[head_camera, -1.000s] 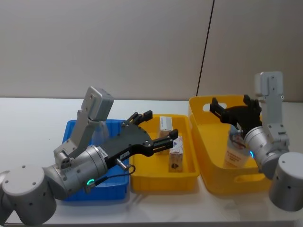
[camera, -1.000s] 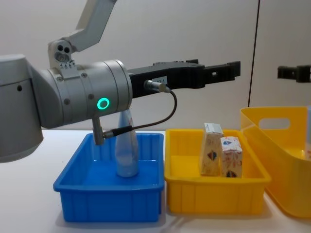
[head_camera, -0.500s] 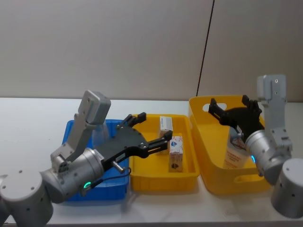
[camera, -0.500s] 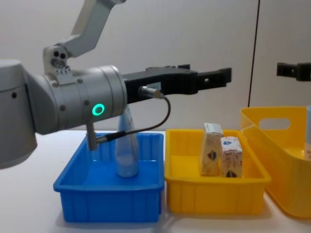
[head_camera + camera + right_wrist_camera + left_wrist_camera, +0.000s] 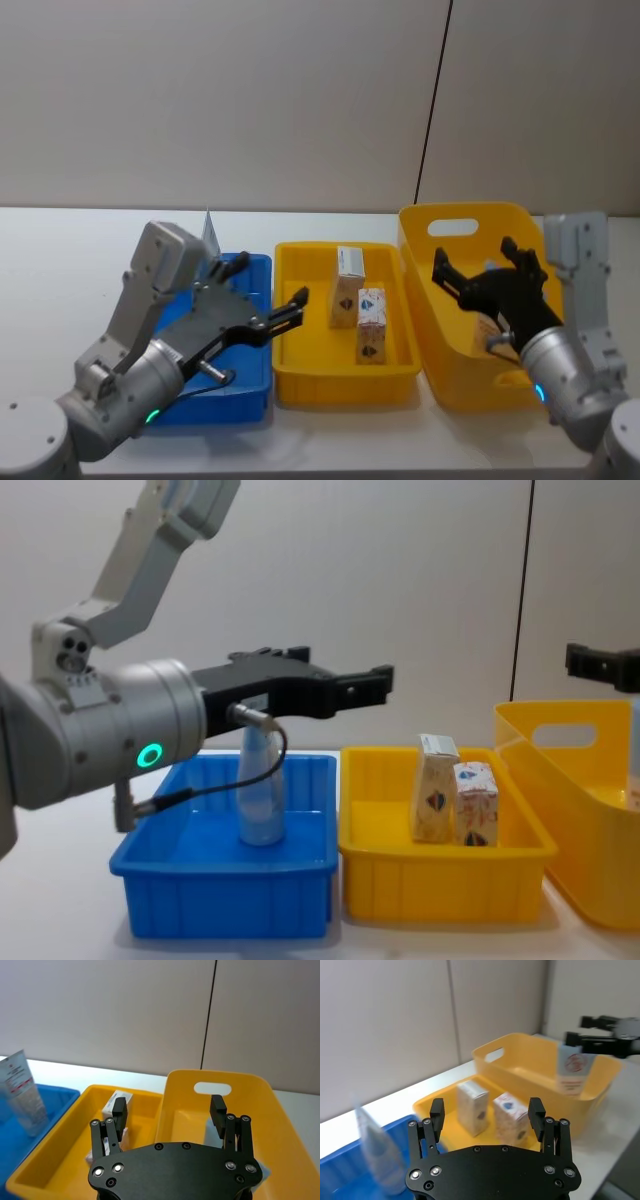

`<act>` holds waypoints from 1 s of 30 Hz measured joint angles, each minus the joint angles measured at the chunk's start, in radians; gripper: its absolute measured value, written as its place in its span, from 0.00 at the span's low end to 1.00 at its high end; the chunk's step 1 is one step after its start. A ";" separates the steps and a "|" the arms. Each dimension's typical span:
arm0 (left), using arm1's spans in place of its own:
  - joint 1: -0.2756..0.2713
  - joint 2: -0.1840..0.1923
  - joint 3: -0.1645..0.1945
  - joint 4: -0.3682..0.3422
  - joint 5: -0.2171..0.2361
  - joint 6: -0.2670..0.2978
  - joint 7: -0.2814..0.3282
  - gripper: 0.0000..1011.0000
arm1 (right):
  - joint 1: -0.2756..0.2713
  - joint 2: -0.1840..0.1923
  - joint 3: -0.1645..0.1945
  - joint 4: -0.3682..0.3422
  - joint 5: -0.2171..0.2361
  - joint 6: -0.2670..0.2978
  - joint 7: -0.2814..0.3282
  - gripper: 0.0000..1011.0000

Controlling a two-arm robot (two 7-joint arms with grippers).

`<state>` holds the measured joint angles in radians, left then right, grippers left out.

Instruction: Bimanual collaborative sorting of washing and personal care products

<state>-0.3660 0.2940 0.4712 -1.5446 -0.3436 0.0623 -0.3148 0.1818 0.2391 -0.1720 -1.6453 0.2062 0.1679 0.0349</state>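
A pale-blue tube (image 5: 260, 800) stands upright in the blue bin (image 5: 220, 880). Two cream cartons (image 5: 350, 275) (image 5: 371, 322) stand in the shallow yellow tray (image 5: 345, 385). Another tube (image 5: 572, 1067) with a red logo leans inside the deep yellow basket (image 5: 440, 330). My left gripper (image 5: 270, 285) hangs open and empty over the blue bin's right edge, pointing toward the tray. Over the basket's near side my right gripper (image 5: 475, 258) is open too, with nothing between its fingers, and it hides most of that tube in the head view.
The three containers stand side by side on a white table (image 5: 60, 260), blue on the left and the basket on the right. A grey wall (image 5: 300, 100) runs behind. Bare tabletop lies left of the blue bin.
My left gripper has drawn back leftward from above the yellow tray to the blue bin's edge. The right gripper has sunk and pulled back over the basket. Both stayed open.
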 joint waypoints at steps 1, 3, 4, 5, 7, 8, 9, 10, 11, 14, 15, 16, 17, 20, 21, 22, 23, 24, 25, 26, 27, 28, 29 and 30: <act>0.009 0.006 -0.001 -0.005 0.010 -0.003 0.021 0.99 | -0.015 0.008 -0.005 -0.009 0.006 -0.010 0.003 0.99; 0.017 0.012 -0.002 -0.011 0.019 -0.006 0.041 0.99 | -0.030 0.015 -0.009 -0.019 0.012 -0.020 0.005 0.99; 0.025 0.017 -0.004 -0.016 0.028 -0.009 0.060 0.99 | -0.043 0.022 -0.013 -0.027 0.018 -0.029 0.007 0.99; 0.030 0.020 -0.004 -0.019 0.033 -0.011 0.070 0.99 | -0.050 0.025 -0.015 -0.032 0.020 -0.034 0.008 0.99; 0.038 0.026 -0.005 -0.024 0.042 -0.014 0.091 0.99 | -0.065 0.033 -0.019 -0.041 0.026 -0.044 0.011 0.99; 0.047 0.032 -0.007 -0.030 0.052 -0.018 0.111 0.99 | -0.080 0.040 -0.023 -0.050 0.033 -0.054 0.013 0.99; 0.050 0.035 -0.007 -0.032 0.056 -0.019 0.119 0.99 | -0.087 0.044 -0.025 -0.054 0.035 -0.059 0.015 0.99; 0.059 0.040 -0.008 -0.037 0.065 -0.022 0.140 0.99 | -0.101 0.051 -0.029 -0.064 0.042 -0.069 0.017 0.99; 0.064 0.044 -0.009 -0.040 0.071 -0.024 0.152 0.99 | -0.109 0.055 -0.030 -0.068 0.045 -0.074 0.018 0.99; 0.080 0.055 -0.011 -0.051 0.090 -0.031 0.190 0.99 | -0.138 0.070 -0.039 -0.086 0.057 -0.094 0.023 0.99; 0.085 0.058 -0.012 -0.054 0.096 -0.032 0.202 0.99 | -0.144 0.072 -0.040 -0.089 0.059 -0.098 0.024 0.99; 0.089 0.061 -0.012 -0.056 0.099 -0.034 0.210 0.99 | -0.150 0.075 -0.042 -0.093 0.062 -0.102 0.025 0.99; 0.097 0.067 -0.013 -0.062 0.108 -0.037 0.230 0.99 | -0.163 0.082 -0.046 -0.102 0.067 -0.111 0.027 0.99; 0.112 0.076 -0.015 -0.071 0.124 -0.042 0.263 0.99 | -0.177 0.089 -0.050 -0.110 0.073 -0.121 0.030 0.99; 0.114 0.078 -0.016 -0.072 0.126 -0.043 0.269 0.99 | -0.184 0.092 -0.052 -0.114 0.076 -0.126 0.031 0.99; 0.117 0.080 -0.016 -0.074 0.130 -0.044 0.275 0.99 | -0.187 0.094 -0.053 -0.116 0.078 -0.128 0.031 0.99; 0.121 0.083 -0.017 -0.077 0.135 -0.046 0.286 0.99 | -0.189 0.095 -0.053 -0.117 0.079 -0.129 0.032 0.99; 0.123 0.084 -0.017 -0.078 0.137 -0.047 0.289 0.99 | -0.193 0.097 -0.054 -0.119 0.080 -0.132 0.032 0.99; 0.124 0.085 -0.017 -0.079 0.138 -0.047 0.293 0.99 | -0.194 0.097 -0.054 -0.120 0.081 -0.133 0.032 0.99; 0.126 0.086 -0.017 -0.080 0.140 -0.048 0.299 0.99 | -0.195 0.098 -0.055 -0.121 0.081 -0.133 0.032 0.99; 0.127 0.087 -0.017 -0.081 0.141 -0.049 0.300 0.99 | -0.196 0.098 -0.055 -0.121 0.081 -0.134 0.032 0.99; 0.128 0.087 -0.018 -0.081 0.142 -0.049 0.302 0.99 | -0.196 0.098 -0.055 -0.121 0.082 -0.134 0.033 0.99; 0.128 0.087 -0.018 -0.081 0.142 -0.049 0.303 0.99 | -0.196 0.098 -0.055 -0.121 0.082 -0.134 0.033 0.99; 0.129 0.088 -0.018 -0.082 0.143 -0.049 0.303 0.99 | -0.196 0.098 -0.055 -0.121 0.082 -0.134 0.033 0.99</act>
<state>-0.2375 0.3816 0.4536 -1.6262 -0.2009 0.0132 -0.0116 -0.0142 0.3374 -0.2269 -1.7668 0.2877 0.0340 0.0675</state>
